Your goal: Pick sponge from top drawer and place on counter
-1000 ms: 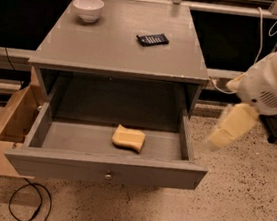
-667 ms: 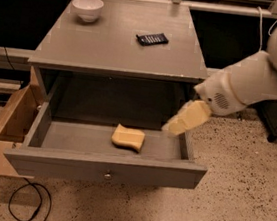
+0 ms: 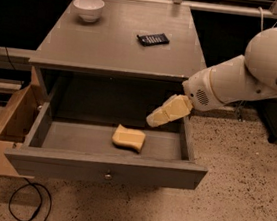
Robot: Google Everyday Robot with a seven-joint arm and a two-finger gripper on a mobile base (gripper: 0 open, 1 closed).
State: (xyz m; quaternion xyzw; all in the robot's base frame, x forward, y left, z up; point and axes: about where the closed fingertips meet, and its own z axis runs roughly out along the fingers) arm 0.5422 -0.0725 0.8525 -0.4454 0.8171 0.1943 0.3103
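I have the top drawer pulled out toward the near side, with a small round knob in the middle of its front panel. The sponge lies flat on the drawer floor, a bit right of centre and close to the front wall. Its wavy edge faces near.

The gripper hangs over the right part of the open drawer and is tilted down and to the left. Its tip is just above and to the right of the sponge, apart from it and not touching. I cannot tell whether the gripper is released or clenched. The white arm comes in from the right, level with the cabinet edge.

The counter sits directly above the drawer. A white bowl stands at its far left corner, and a flat black device lies right of centre, toward the far side.

On the floor, a tan cardboard box stands just beside the drawer's left wall. A black cable loops on the speckled floor near left, below the drawer front.
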